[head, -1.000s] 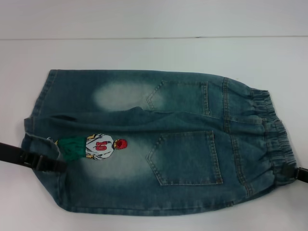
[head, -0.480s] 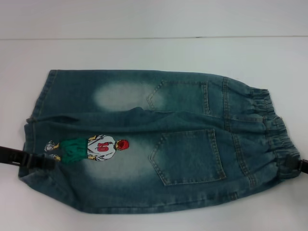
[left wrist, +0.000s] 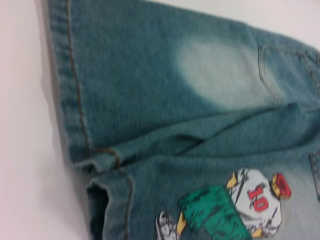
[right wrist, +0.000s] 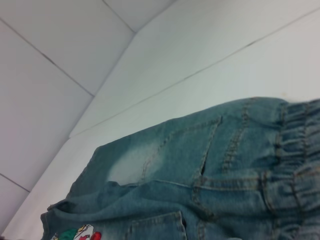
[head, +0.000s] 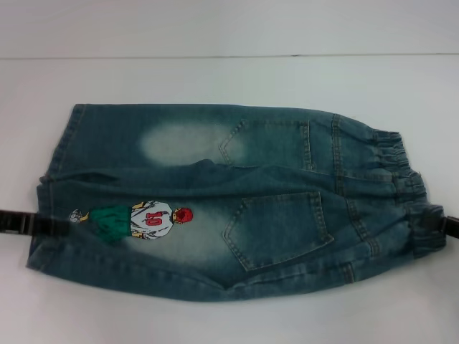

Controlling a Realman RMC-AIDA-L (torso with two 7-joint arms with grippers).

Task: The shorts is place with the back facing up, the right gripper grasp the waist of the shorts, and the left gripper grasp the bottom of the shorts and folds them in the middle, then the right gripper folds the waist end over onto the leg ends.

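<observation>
Looking down from the head camera, I see the shorts (head: 229,208) lying back side up on the white table (head: 215,79), with the leg ends on my robot's left and the stretchy waist (head: 405,193) on its right. The near half of the shorts is lifted and pulled up off the table, so the near edge makes a curved line. My left gripper (head: 54,223) is at the near leg hem (head: 44,215), and its black fingers look clenched on the cloth there. My right gripper (head: 429,228) is at the near end of the waist, pinching the puckered band. The cartoon player (head: 133,220) with the number ten sits near the left gripper. One back pocket (head: 280,228) is on the lifted half, and the other pocket (head: 269,143) lies flat on the far half. A pale patch (head: 179,142) shows on the far leg. From the left wrist camera I see the hem (left wrist: 75,100) and the cartoon player up close.
</observation>
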